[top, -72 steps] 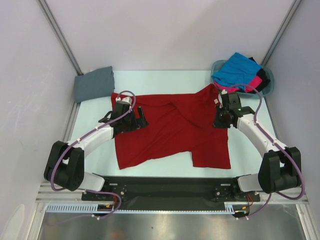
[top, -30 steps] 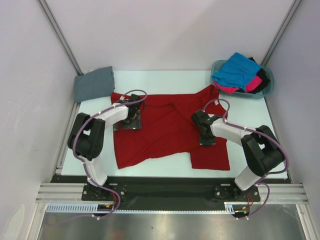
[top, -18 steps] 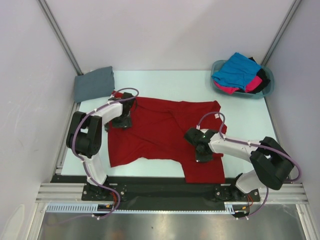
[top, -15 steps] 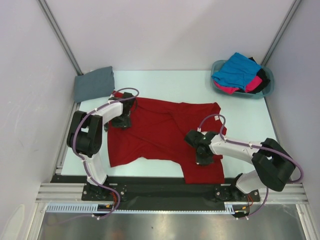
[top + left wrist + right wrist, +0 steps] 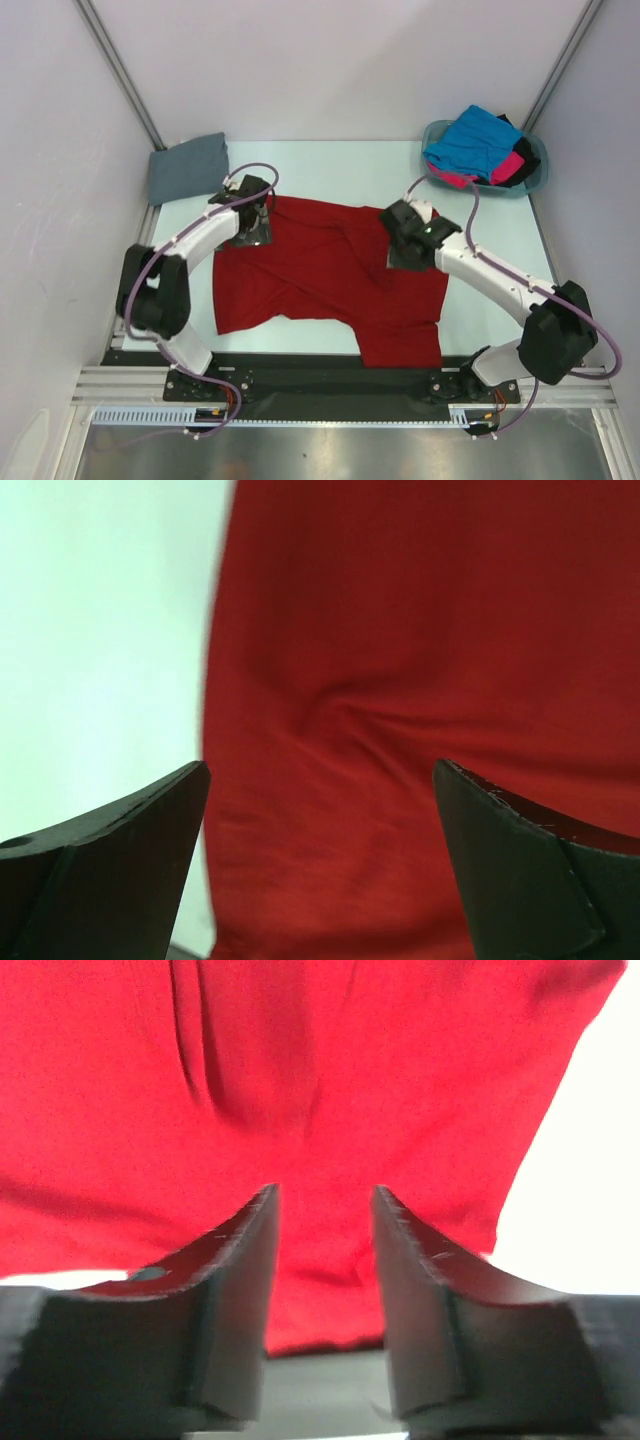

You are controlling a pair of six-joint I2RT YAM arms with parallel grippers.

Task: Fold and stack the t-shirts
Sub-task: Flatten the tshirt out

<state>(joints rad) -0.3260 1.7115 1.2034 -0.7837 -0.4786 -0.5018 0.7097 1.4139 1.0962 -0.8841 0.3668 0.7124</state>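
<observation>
A deep red t-shirt (image 5: 320, 275) lies spread and wrinkled on the pale table, one sleeve reaching the near edge. My left gripper (image 5: 250, 228) hovers over its far left corner, jaws wide open; in the left wrist view the gripper (image 5: 320, 772) frames red cloth (image 5: 400, 660) with nothing gripped. My right gripper (image 5: 402, 250) hangs over the shirt's right part. Its jaws (image 5: 325, 1192) stand apart, empty, above the red cloth (image 5: 300, 1060). A folded slate grey t-shirt (image 5: 188, 168) rests at the far left. Blue (image 5: 470, 135), pink (image 5: 508, 166) and black (image 5: 522, 150) t-shirts sit piled in the basket.
The teal plastic basket (image 5: 540, 165) stands at the far right corner. A metal rail (image 5: 140, 250) runs along the table's left side, and the black mounting bar (image 5: 330, 375) lies at the near edge. White walls close in on both sides.
The right gripper, shut on the red shirt while dragging it toward the near edge, has opened and moved back toward the far side. The left gripper stayed open and shifted slightly.
</observation>
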